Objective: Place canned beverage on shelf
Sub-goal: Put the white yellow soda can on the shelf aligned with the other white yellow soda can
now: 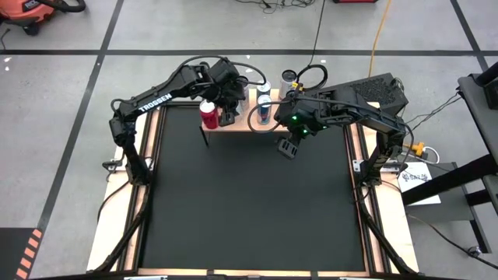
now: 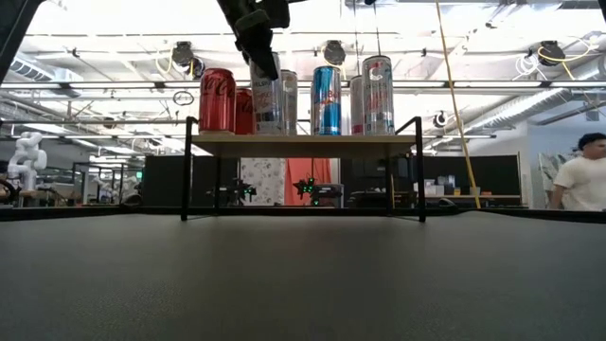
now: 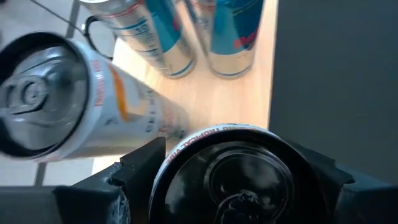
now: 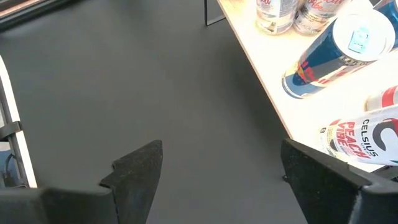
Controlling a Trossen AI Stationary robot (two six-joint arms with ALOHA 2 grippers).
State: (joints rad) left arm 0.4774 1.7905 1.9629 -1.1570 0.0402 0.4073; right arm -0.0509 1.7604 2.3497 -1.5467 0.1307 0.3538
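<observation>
Several smooth metal cans (image 2: 327, 99) upright on pale wooden shelf (image 2: 303, 145); black-topped can (image 3: 233, 177) between left gripper's (image 3: 233, 171) parted fingers; right gripper (image 4: 217, 168) open.

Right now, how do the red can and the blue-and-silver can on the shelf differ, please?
The red metal cola can looks wider; the blue-and-silver metal can looks slimmer. The red can stands at one end of the light wooden shelf, the blue-and-silver can near its middle. Both stand upright on it.

Several cans (image 2: 326, 99), one shelf (image 2: 303, 144), two arms (image 1: 159, 97)
</observation>
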